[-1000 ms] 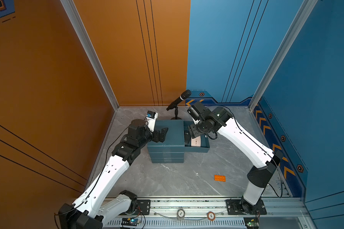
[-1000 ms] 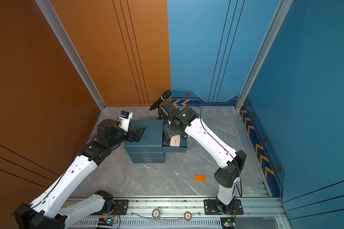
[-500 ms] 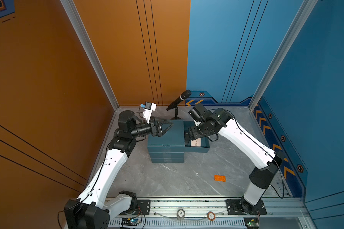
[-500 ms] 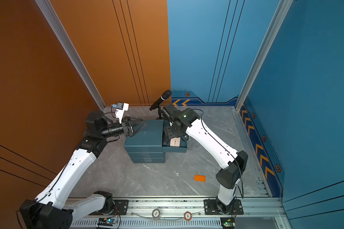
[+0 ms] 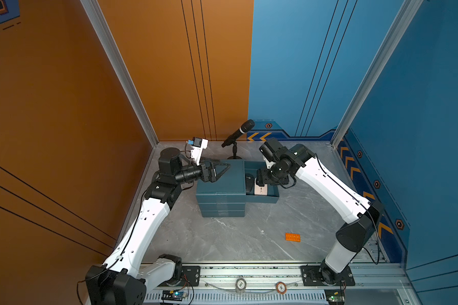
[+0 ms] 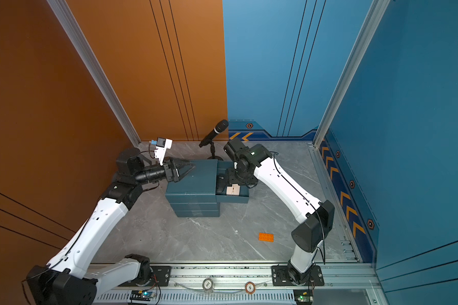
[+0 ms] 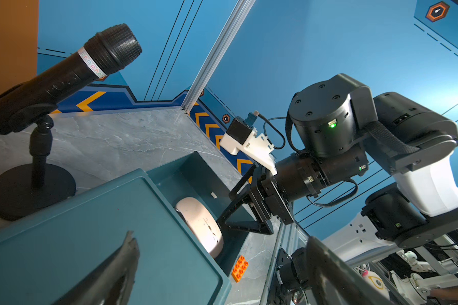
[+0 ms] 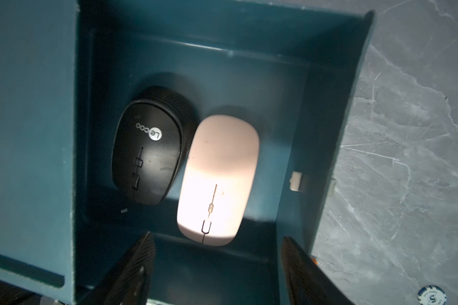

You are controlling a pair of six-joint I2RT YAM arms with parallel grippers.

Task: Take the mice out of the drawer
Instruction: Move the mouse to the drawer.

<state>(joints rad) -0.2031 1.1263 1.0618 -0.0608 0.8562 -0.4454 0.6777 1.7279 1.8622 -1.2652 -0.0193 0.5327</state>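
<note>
A black mouse [image 8: 146, 150] and pink mouse [image 8: 220, 171] are seen mid-frame in the drawer [image 8: 333, 105]. The right gripper [image 8: 216, 236] and left gripper [image 7: 221, 237] are held spread, empty, fingers [image 8: 132, 264] cropped by the lower edge.

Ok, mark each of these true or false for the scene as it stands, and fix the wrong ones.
1. A black mouse and a pink mouse lie side by side in the pulled-out drawer. True.
2. The right arm's jaws are shut on the pink mouse. False: they stand open above the drawer, holding nothing.
3. The orange plate lies inside the drawer. False: it lies on the table, apart from the cabinet.
4. The microphone stands on the table behind the cabinet. True.
</note>
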